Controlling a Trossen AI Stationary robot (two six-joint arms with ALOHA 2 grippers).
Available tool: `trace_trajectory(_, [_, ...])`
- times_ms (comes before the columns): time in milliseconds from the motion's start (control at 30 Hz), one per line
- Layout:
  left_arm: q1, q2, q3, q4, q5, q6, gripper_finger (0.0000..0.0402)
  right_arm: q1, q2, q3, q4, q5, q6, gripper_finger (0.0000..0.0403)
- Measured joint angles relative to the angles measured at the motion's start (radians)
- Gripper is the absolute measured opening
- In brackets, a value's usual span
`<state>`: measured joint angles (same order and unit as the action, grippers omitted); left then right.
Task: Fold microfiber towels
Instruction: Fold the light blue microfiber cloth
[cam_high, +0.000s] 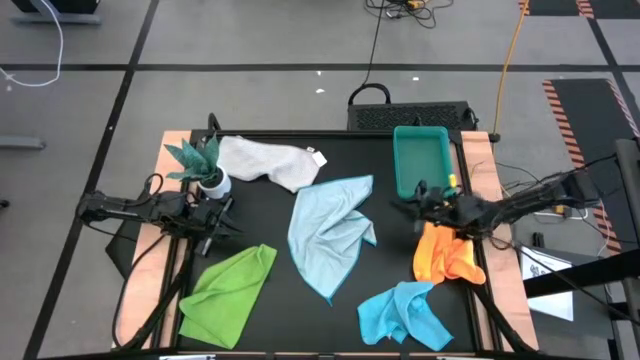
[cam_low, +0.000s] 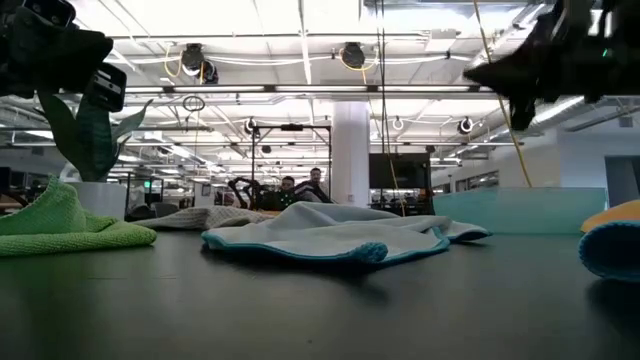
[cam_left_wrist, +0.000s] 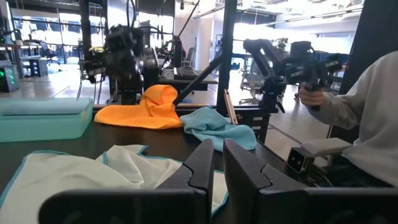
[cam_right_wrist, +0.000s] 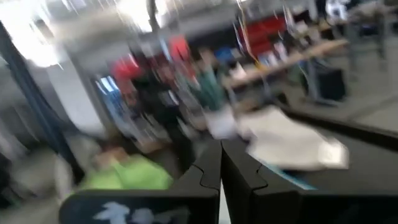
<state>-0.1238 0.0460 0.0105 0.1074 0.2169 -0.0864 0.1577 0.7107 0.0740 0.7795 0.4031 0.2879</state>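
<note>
Five towels are spread, unfolded, over the dark desk (cam_high: 270, 320). The left end effector (cam_high: 222, 213) is held above the desk's left part with its fingers (cam_left_wrist: 202, 163) nearly together and nothing between them. The potted plant (cam_high: 200, 165) is found just beside it, and the white-grey towel (cam_high: 265, 160) is seen a little beyond the plant. The lime green towel (cam_high: 228, 292) is laid close to this end effector, toward the desk's near edge.

The right end effector (cam_high: 405, 206) is held above the desk's right part, its fingers (cam_right_wrist: 211, 171) pressed fully together and empty. The teal tray (cam_high: 421, 158) is placed just beside it on the far side, and the orange towel (cam_high: 447, 255) is bunched just beside it on the near side. The bright turquoise-blue towel (cam_high: 403, 314) is crumpled further toward the near edge, next to the orange one.

The pale blue towel (cam_high: 330, 235) is spread between the two end effectors, in the middle of the desk, with one corner turned over.

A person's sleeve (cam_left_wrist: 364, 118) is seen beyond the desk in the left wrist view.
</note>
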Motion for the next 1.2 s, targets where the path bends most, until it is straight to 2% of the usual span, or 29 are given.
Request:
trace_trajectory(100, [0.0, 0.0, 0.0, 0.0, 0.0, 0.0, 0.0037, -0.009, 0.152, 0.088, 0.006, 0.014, -0.038, 0.0])
trace_trajectory(200, [0.0, 0.0, 0.0, 0.0, 0.0, 0.0, 0.0037, -0.033, 0.281, 0.201, -0.082, 0.014, -0.086, 0.0])
trace_trajectory(300, [0.0, 0.0, 0.0, 0.0, 0.0, 0.0, 0.0037, -0.066, 0.36, 0.35, -0.282, 0.014, -0.135, 0.0])
trace_trajectory(433, [0.0, 0.0, 0.0, 0.0, -0.001, 0.0, 0.0037, -0.139, 0.44, 0.557, -0.679, 0.012, -0.118, 0.0002])
trace_trajectory(600, [0.0, 0.0, 0.0, 0.0, -0.001, 0.0, 0.0037, -0.244, 0.508, 0.721, -0.976, -0.005, -0.099, 0.0037])
trace_trajectory(733, [0.0, 0.0, 0.0, 0.001, -0.001, 0.0, 0.0037, -0.359, 0.54, 0.745, -1.023, -0.149, -0.066, 0.0084])
trace_trajectory(867, [0.0, 0.0, 0.0, 0.001, -0.002, 0.0, 0.0037, -0.472, 0.596, 0.746, -1.039, -0.282, 0.052, 0.0128])
trace_trajectory(1000, [0.0, 0.0, 0.0, 0.001, -0.002, 0.0, 0.0037, -0.545, 0.69, 0.779, -1.064, -0.303, 0.1, 0.0151])
trace_trajectory(1200, [0.0, 0.0, 0.0, 0.001, -0.002, 0.0, 0.0037, -0.563, 0.869, 0.926, -1.168, -0.307, 0.091, 0.0155])
